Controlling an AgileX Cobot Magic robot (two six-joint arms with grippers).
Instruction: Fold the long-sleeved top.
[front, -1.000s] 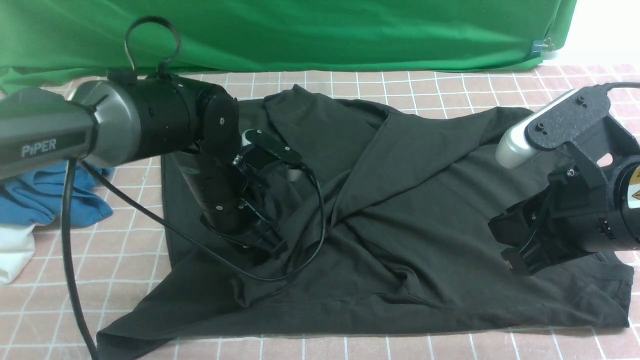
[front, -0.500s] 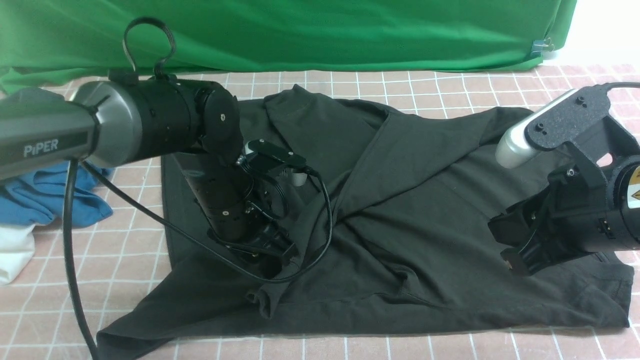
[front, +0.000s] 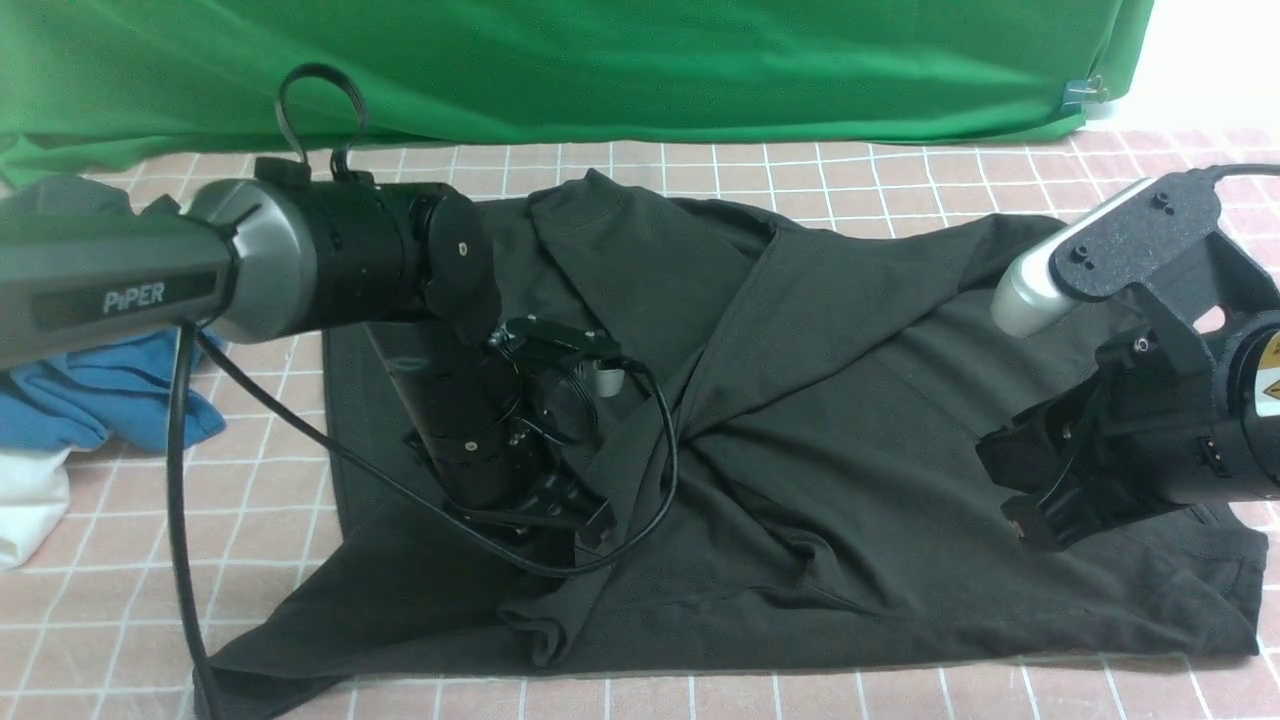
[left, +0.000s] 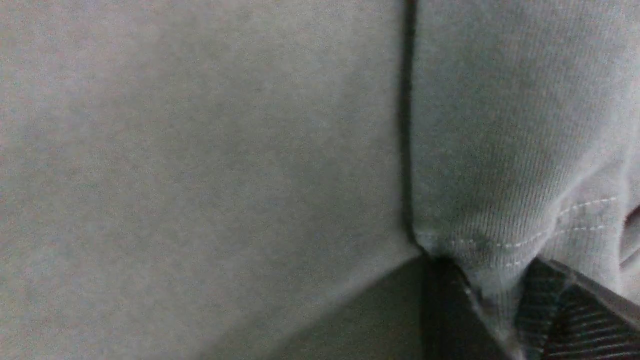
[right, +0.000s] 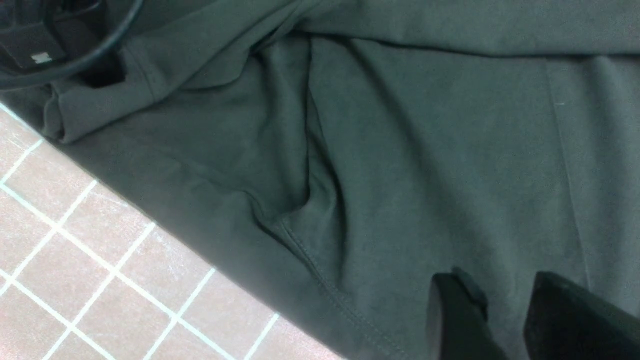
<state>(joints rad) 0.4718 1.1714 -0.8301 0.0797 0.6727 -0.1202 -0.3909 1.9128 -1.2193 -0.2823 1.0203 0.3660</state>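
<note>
The black top (front: 850, 420) lies spread on the pink checked table (front: 270, 480). At the top's left part, the left pincer (front: 580, 525) is closed on a stitched hem. Over its right part, the right pincer (front: 1040, 510) hangs slightly open and empty.

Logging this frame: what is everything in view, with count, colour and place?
long-sleeved top: one, black, spread across the middle, partly folded
blue garment: one, blue, bunched at far left
white cloth: one, white, nearer than the blue garment
grey cloth: one, dark grey, far left, mostly hidden by the left arm
tablecloth: one, pink with white grid, under everything
backdrop: one, green, along the far side
left gripper: one, black, fingers closed on the top's hem
right gripper: one, black, open, above the top's right side
</note>
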